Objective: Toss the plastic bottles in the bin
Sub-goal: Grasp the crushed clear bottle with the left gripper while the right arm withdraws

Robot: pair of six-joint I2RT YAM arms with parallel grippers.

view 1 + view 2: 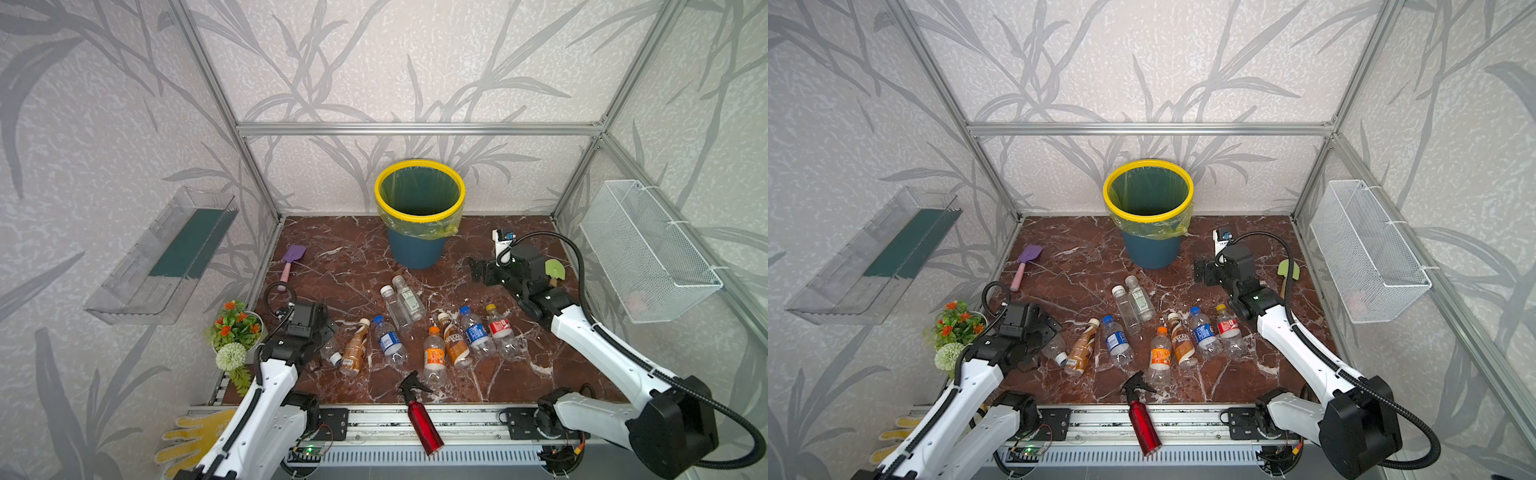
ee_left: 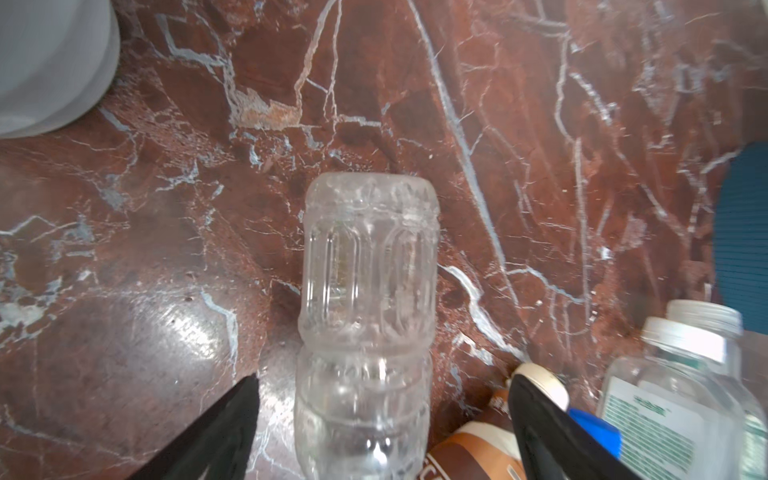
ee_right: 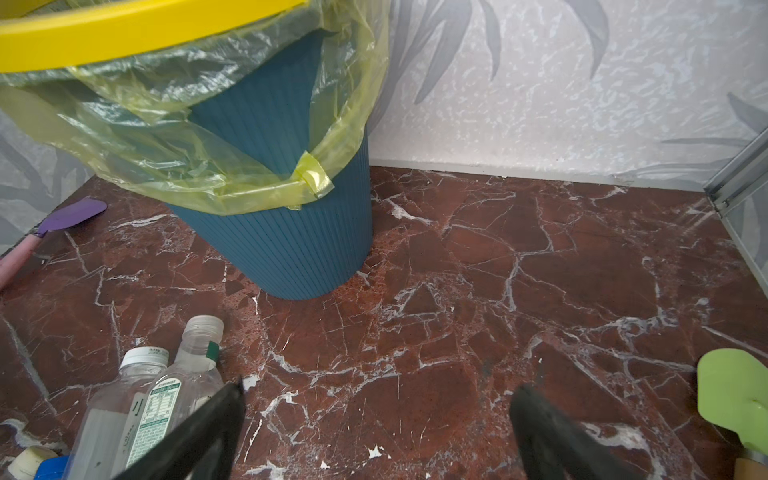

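Low at the near left, the left gripper point(image 2: 384, 376) has its fingers spread wide either side of a clear ribbed bottle point(image 2: 370, 257) lying on the desk point(image 1: 353, 257), lined up for a pinch, I'd say. The right gripper point(image 3: 379, 388) hangs empty, fingers apart, just right of the bin point(image 1: 415, 249). Nothing shows inside the bin; the other plastic bottles point(image 1: 434, 357) lie mid-desk.

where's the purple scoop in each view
Top view: purple scoop by the left wall, left of the bin.
Top view: same place, left of the bin.
Left wrist: not in it.
Right wrist: beside the bin.
Shared landmark: the bin.
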